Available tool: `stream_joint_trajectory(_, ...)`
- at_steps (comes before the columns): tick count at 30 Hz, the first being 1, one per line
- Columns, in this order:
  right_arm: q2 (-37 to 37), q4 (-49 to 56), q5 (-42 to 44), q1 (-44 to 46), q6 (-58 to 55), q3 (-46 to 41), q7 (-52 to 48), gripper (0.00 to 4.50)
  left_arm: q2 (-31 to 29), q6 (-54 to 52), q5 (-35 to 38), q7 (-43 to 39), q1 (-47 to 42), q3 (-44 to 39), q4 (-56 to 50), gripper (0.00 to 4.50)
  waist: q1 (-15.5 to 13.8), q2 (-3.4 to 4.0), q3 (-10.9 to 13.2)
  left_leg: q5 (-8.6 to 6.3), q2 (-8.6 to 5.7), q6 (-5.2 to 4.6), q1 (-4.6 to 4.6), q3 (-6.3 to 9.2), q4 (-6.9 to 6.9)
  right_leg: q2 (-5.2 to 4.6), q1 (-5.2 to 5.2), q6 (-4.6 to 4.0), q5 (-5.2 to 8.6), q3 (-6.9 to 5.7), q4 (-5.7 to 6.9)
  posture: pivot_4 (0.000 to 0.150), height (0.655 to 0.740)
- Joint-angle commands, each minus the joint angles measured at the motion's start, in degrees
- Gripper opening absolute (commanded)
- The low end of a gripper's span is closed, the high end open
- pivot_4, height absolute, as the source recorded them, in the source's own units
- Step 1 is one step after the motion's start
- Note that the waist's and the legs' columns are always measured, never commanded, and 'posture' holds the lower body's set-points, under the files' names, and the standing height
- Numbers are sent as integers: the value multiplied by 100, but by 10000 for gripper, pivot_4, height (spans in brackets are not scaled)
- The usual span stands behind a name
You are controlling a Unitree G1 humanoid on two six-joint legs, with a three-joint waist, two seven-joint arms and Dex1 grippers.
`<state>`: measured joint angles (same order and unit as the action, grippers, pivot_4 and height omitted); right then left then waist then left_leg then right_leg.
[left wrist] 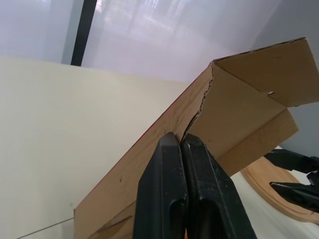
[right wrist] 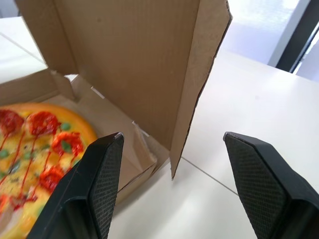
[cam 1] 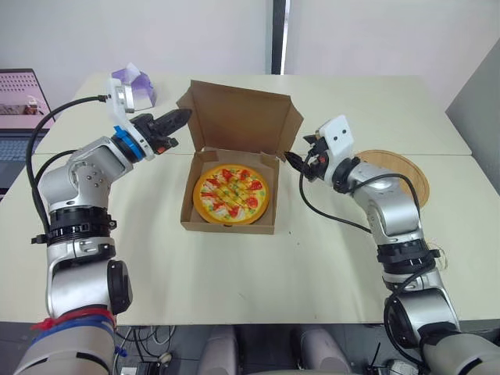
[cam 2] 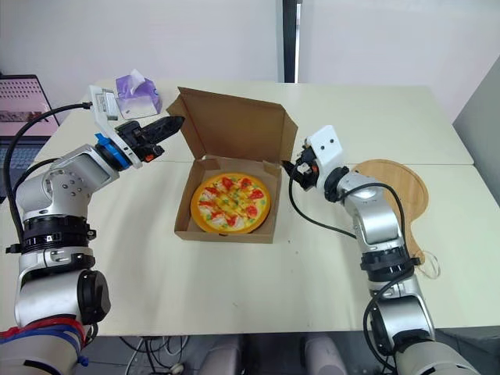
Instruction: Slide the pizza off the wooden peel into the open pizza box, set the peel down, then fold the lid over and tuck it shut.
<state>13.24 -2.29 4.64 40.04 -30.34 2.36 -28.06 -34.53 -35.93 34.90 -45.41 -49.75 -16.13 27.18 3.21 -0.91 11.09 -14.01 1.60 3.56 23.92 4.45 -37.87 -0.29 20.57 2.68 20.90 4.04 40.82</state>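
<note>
- Pizza (cam 1: 231,193) is already lying flat in the box (cam 1: 190,212) on the table (cam 1: 234,273), with the peel (cam 1: 406,176) resting bare to the box's right, well apart
- Lid (cam 1: 242,117) is standing upright off the back wall, its side flaps pointing forward
- Left gripper (cam 1: 181,117) is pressing its fingers together, tips meeting the lid's left corner, and the left flap's edge is showing between them
- Right gripper (cam 1: 295,164) is holding its fingers wide apart, straddling the lid's right flap edge and gripping nothing
- Lid is looking light and thin, plain corrugated card that is likely to buckle if pinched hard, so pushing at both upper corners seems the safest hold
- No brand, label or writing is showing readably on box or peel
</note>
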Motion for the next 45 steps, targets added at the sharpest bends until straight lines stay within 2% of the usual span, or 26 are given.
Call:
stream_joint_trajectory(1,-72,200,55,194,68,-95,242,34357,2,303,-93,-12,34,-50,-359,0,0,0,0,0,0,0,0,0,0,0,0,0,0,0,1,1500,7400)
stream_joint_trajectory(7,-266,-75,43,424,349,-127,585,34357,62,472,-218,10,58,-50,-391,0,4,0,0,0,-1,0,1,-6,1,0,9,0,0,-2,5,1500,7400)
stream_joint_trajectory(8,-286,-137,26,473,418,-108,615,32681,70,473,-225,10,57,-58,-391,0,5,0,0,0,-1,0,1,-6,1,0,9,0,0,-2,5,1500,7400)
stream_joint_trajectory(11,-332,-251,35,577,550,-76,662,26710,80,478,-243,3,44,-55,-376,0,3,0,0,0,-1,-1,1,-5,1,0,9,0,0,-3,6,1500,7400)
stream_joint_trajectory(19,-384,-219,67,542,782,-3,608,374,72,478,-256,-7,83,-58,-419,0,4,0,0,0,0,-1,1,-6,2,0,12,0,0,-3,7,1500,7400)
stream_joint_trajectory(25,-389,-265,-17,656,1021,78,572,141,53,521,-285,80,240,-57,-678,0,7,0,0,0,2,0,1,-6,2,0,14,0,0,-3,9,1500,7400)
stream_joint_trajectory(36,-403,-494,-174,1276,992,188,662,141,-65,1617,-1200,355,161,191,-497,0,6,0,0,0,3,0,4,-17,4,0,29,-1,0,-3,14,1500,7400)
stream_joint_trajectory(45,-391,-348,-222,1432,466,344,683,141,-226,1242,-1247,309,171,236,-663,0,13,0,0,6,2,7,43,-25,0,-1,81,-6,-3,-7,32,1500,7400)
